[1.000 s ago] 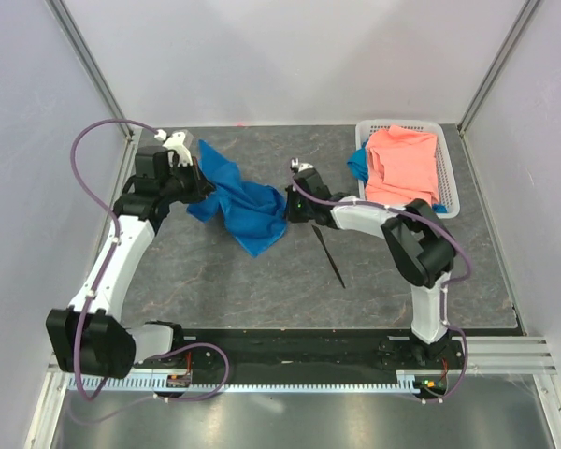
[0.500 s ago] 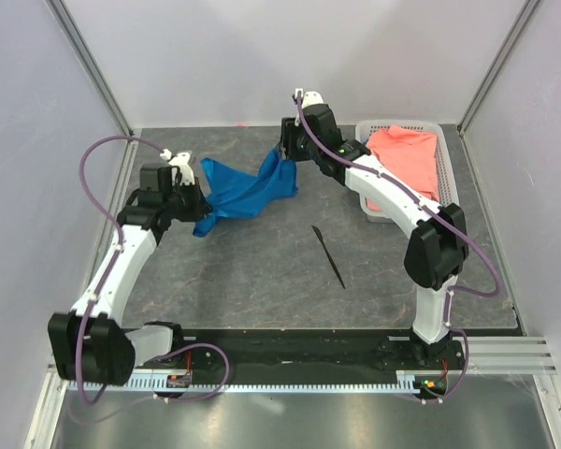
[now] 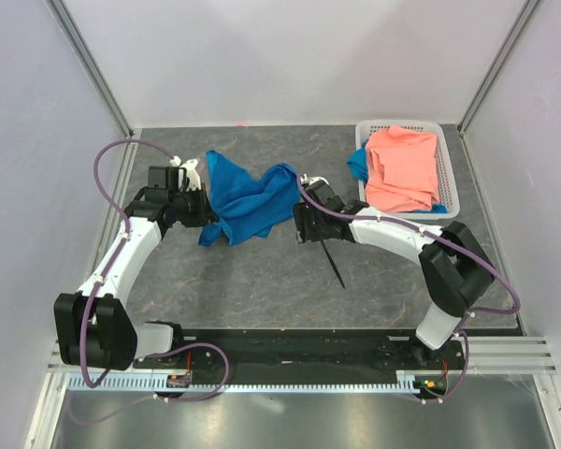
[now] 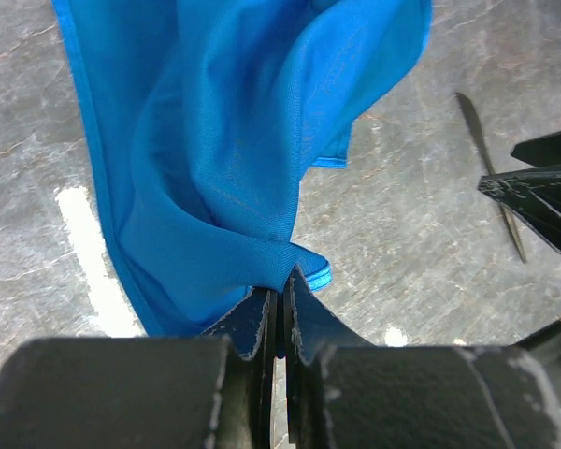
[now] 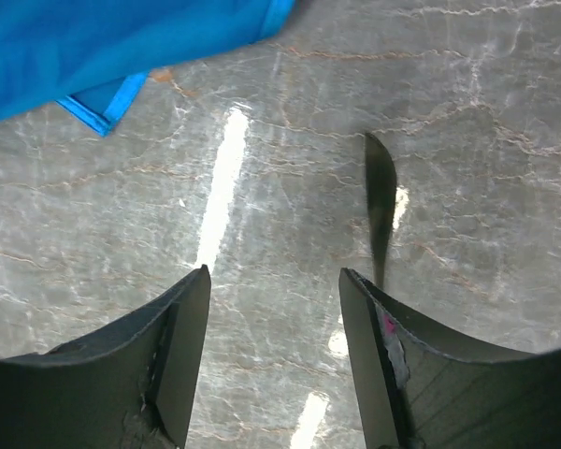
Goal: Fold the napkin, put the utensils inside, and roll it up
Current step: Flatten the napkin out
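Pinching a bunched fold of the bright blue soft cloth napkin point(image 3: 251, 199), the left gripper point(image 4: 282, 282) has its jaws pressed together on the fabric. The napkin lies crumpled left of centre, neither flat nor folded. The right gripper point(image 5: 273, 281) hangs low over bare table, jaws apart and empty. The slim black pointed knife point(image 3: 336, 266) lies loose near it.

Judgement: early stage. Folding, loading and rolling all remain.

Surface: dark grey marbled tabletop point(image 3: 234, 281). A white mesh basket point(image 3: 449, 159) holding a salmon-pink cloth point(image 3: 402, 168) sits far right. Pale walls enclose the cell.
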